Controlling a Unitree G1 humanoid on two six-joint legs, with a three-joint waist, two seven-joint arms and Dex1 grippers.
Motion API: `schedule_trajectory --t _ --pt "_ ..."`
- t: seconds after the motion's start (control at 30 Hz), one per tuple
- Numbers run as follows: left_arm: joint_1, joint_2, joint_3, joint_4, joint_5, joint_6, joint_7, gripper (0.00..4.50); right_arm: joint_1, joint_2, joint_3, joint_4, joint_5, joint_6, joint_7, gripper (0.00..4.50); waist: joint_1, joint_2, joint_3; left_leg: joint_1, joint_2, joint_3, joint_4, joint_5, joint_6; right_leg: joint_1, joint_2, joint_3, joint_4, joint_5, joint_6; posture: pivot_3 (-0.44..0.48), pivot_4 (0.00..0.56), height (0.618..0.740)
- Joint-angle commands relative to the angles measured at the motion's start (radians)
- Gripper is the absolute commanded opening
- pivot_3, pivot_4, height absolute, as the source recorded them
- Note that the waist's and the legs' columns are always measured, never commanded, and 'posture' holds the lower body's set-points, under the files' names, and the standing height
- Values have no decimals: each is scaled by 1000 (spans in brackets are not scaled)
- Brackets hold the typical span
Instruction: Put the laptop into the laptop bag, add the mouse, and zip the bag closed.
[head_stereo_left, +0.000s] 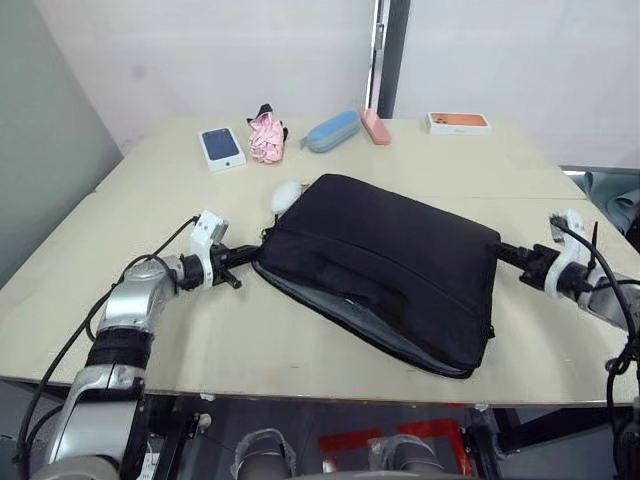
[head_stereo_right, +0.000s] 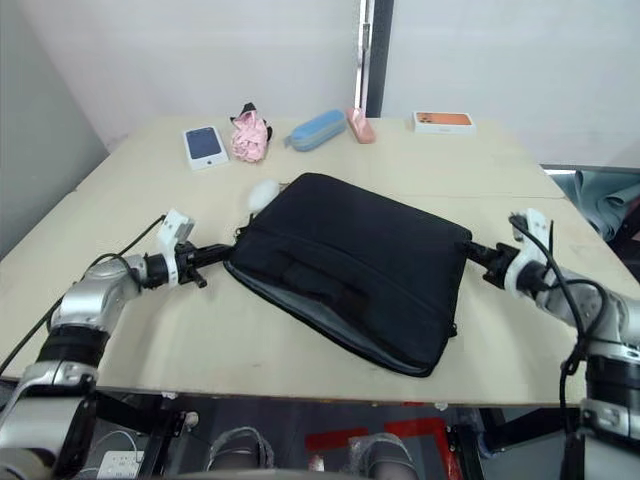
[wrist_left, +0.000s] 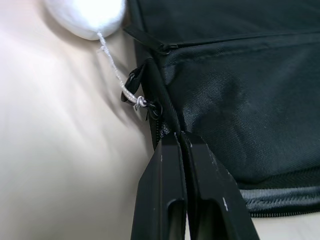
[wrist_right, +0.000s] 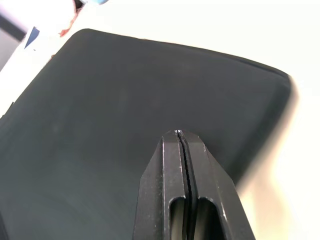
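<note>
Left eye view: the laptop bag (head_stereo_left: 385, 265) lies flat and turned at an angle in the middle of the surface (head_stereo_left: 240, 340), its long near side gaping along the zipper so that a grey lining shows. The left gripper (head_stereo_left: 248, 256) meets the bag's left corner, fingers pressed together. The right gripper (head_stereo_left: 503, 252) touches the bag's right corner. A white lump (head_stereo_left: 286, 194) sits just beside the bag's far left edge. Along the far edge of the surface stand a blue-fronted phone box (head_stereo_left: 222, 147), a pink crumpled cloth (head_stereo_left: 266, 137), a blue case (head_stereo_left: 332, 130), a small pink case (head_stereo_left: 375, 127) and, toward the far right corner, an orange-fronted box (head_stereo_left: 458, 122).

Right eye view: the same layout; the bag's front pocket and handles show as folds on its near half.

Left wrist view: the left gripper's fingers (wrist_left: 165, 200) are closed flat against each other, tips at the bag's zipper line at the corner. A thin pale cord (wrist_left: 116, 72) runs from the white lump to a black zipper pull (wrist_left: 135, 85) beside the tips.

Right wrist view: the right gripper's fingers (wrist_right: 165, 195) are pressed together, tips over the bag's black top panel near its corner.
</note>
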Motion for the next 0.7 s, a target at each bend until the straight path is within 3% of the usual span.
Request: schedule_trajectory --t 0.03,0.17,0.37,0.5,0.7 --pt "89 55 46 -184 -65 101 8 0 -73 8 44 25 -30 -30 13 27 -1 0 0 0 0 0 0 0 0 0 0 0 0 0 0 0 150 740" --pt "214 83 75 -332 -116 176 32 0 -172 47 124 70 -77 -57 24 27 -8 1 0 -1 0 1 -1 0 0 -2 1 0 -1 0 0 0 150 740" --pt "289 98 139 -422 -169 232 85 0 -262 84 170 138 -129 -88 24 27 -1 0 0 -1 0 1 -1 0 0 -2 1 0 -1 0 0 0 150 740" --pt "325 105 158 -449 -187 239 109 0 -243 42 178 148 -147 -108 89 27 -1 0 0 -1 0 2 -2 0 0 -2 2 1 -2 0 0 0 150 740" --pt "335 97 146 -460 -206 237 135 0 -167 -62 130 164 -154 -97 149 1835 7 0 0 -1 1 2 -2 0 0 -3 2 1 -2 0 0 0 150 740"
